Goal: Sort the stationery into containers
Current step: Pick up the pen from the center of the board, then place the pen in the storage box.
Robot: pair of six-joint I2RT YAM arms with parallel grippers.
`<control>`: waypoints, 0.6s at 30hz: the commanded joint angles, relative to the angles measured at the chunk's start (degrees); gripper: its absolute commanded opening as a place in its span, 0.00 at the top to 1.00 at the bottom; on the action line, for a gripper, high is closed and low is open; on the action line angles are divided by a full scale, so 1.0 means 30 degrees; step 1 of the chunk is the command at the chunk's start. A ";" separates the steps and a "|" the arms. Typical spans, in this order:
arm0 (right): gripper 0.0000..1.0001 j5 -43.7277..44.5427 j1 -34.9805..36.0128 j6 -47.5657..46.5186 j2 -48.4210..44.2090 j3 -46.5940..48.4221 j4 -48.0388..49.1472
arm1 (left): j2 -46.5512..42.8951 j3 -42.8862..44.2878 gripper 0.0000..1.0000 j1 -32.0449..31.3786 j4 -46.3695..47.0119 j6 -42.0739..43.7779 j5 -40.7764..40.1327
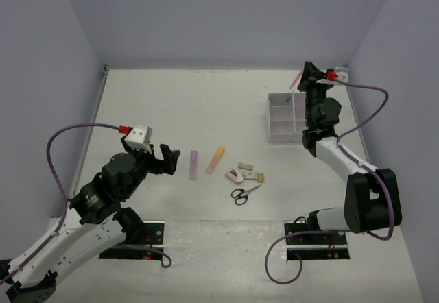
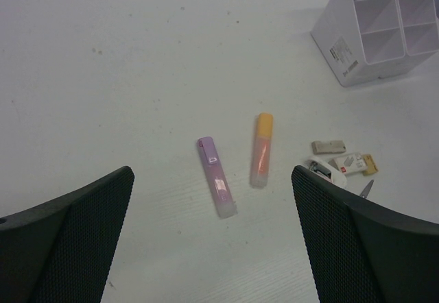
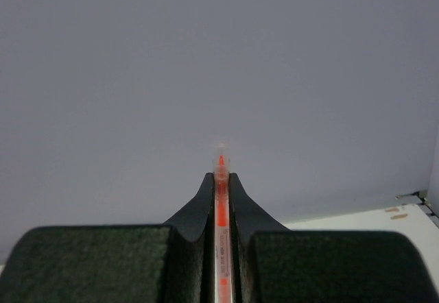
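**Desk:** What's on your left side?

**Me:** My left tool (image 1: 170,161) hangs over the bench (image 1: 171,97) with its jaws spread wide and nothing in them. The lilac highlighter (image 2: 217,177) lies on the bench just to its right, ahead of the fingers. On my wrist view it runs lengthwise away from me, tilted a little, so the jaws already straddle its narrow side.

**Desk:** And past that?

**Me:** The orange highlighter (image 2: 260,150) lies just beside the lilac one, nearly parallel but apart from it. Then come the erasers (image 1: 245,174), with the scissors (image 1: 243,193) nearer me. All of that is much closer to my left arm.

**Desk:** The right?

**Me:** The box (image 1: 281,137) sits far right. My right tool (image 3: 221,179) is raised near its far side, clamped shut on a pen (image 3: 221,214) that points up out of the fingers.

**Desk:** Your call?

**Me:** I judge the pen needs lowering into a compartment, while the left takes the lilac one by reaching to the right and tipping its fingers down.
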 commanded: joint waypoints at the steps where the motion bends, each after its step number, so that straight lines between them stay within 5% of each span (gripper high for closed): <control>1: 1.00 -0.0770 -0.0033 0.0395 0.1612 0.0022 0.4033 | 0.0210 -0.0147 0.00 0.0088 0.0736 0.0436 0.0524; 18: 1.00 -0.1467 -0.0001 0.2101 0.5556 -0.0764 0.5553 | -0.0200 -0.0193 0.00 0.0101 0.0821 0.0524 0.0714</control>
